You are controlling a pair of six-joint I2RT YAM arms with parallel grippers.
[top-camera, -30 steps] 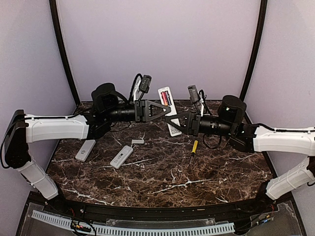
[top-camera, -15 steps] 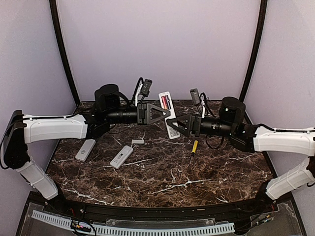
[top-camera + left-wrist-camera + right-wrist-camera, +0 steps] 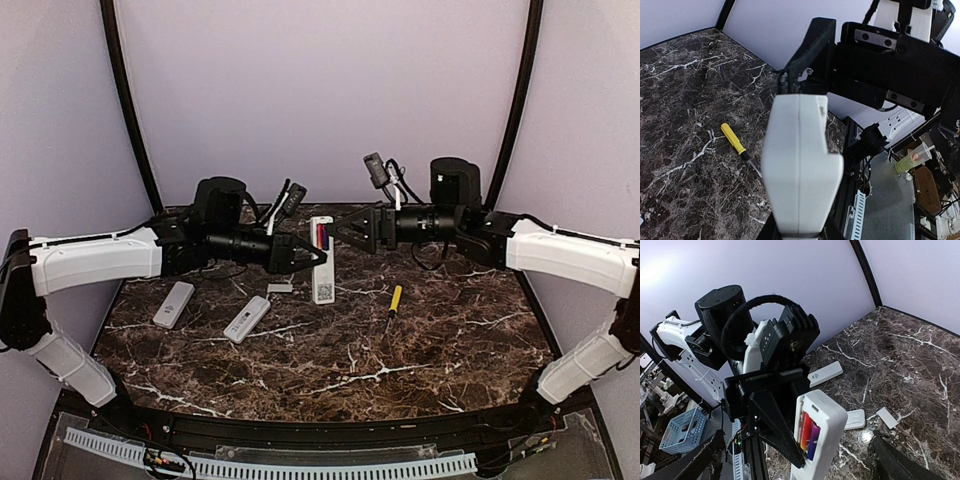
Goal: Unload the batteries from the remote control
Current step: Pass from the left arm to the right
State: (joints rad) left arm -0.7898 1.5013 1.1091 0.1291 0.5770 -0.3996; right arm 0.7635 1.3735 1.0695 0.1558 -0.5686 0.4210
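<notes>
A white remote control (image 3: pixel 322 285) hangs upright over the table's middle, with my left gripper (image 3: pixel 316 257) shut on its side. Its back compartment is uncovered and holds two batteries (image 3: pixel 321 236), one orange-red and one purple. The right wrist view shows the remote control (image 3: pixel 826 416) and the batteries (image 3: pixel 808 434) close up. My right gripper (image 3: pixel 343 229) stands open just right of the remote's top, touching nothing. In the left wrist view the remote control (image 3: pixel 800 165) fills the middle, clamped low in my left gripper (image 3: pixel 799 233).
Two more white remotes (image 3: pixel 174 304) (image 3: pixel 247 318) lie on the marble table (image 3: pixel 330 370) at the left. A small white cover plate (image 3: pixel 280 287) lies between them and the held remote. A yellow-handled screwdriver (image 3: pixel 394 300) lies to the right.
My right gripper has opened and pulled back from the remote. The left arm has turned the remote upright and brought it lower and leftward.
</notes>
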